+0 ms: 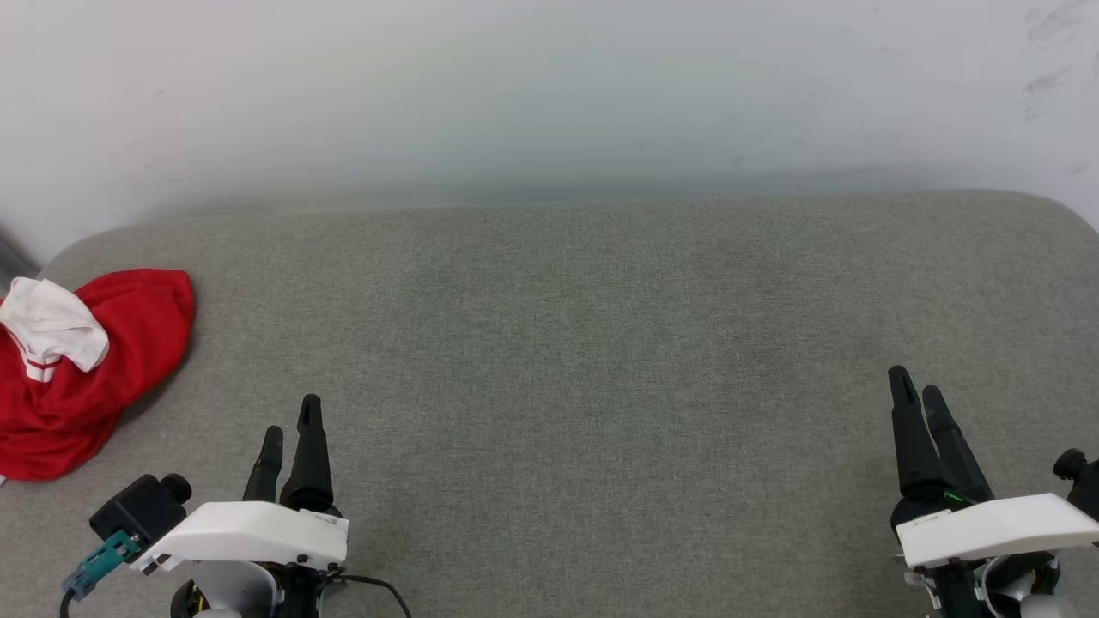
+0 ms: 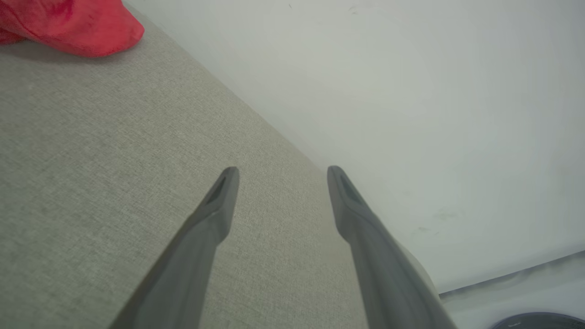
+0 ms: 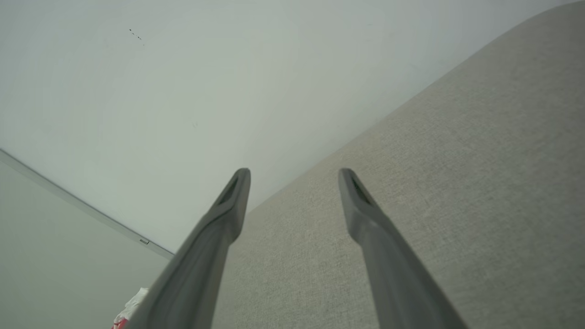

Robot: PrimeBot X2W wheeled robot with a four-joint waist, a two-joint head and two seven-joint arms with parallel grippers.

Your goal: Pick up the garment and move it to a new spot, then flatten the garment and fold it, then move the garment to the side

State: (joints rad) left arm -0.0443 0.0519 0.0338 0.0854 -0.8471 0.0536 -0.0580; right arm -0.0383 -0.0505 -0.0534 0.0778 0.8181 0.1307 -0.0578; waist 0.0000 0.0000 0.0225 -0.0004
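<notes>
The garment (image 1: 94, 369) lies crumpled in a red heap at the far left edge of the grey surface, a white sleeve with red stripes folded over its top. A red bulge of the garment (image 2: 77, 27) fills the top left corner of the left wrist view. My left gripper (image 1: 292, 416) hovers open to the right of the heap and nearer to me, nothing between its fingers; the same spread shows at the left gripper (image 2: 281, 176). My right gripper (image 1: 914, 386) is open and empty far off at the lower right, also seen as the right gripper (image 3: 295, 178).
The grey fabric-covered surface (image 1: 567, 360) stretches wide between the two arms, with rounded far corners. A pale wall (image 1: 549, 94) rises right behind its far edge. A small red-and-white scrap (image 3: 130, 310) peeks in at the bottom of the right wrist view.
</notes>
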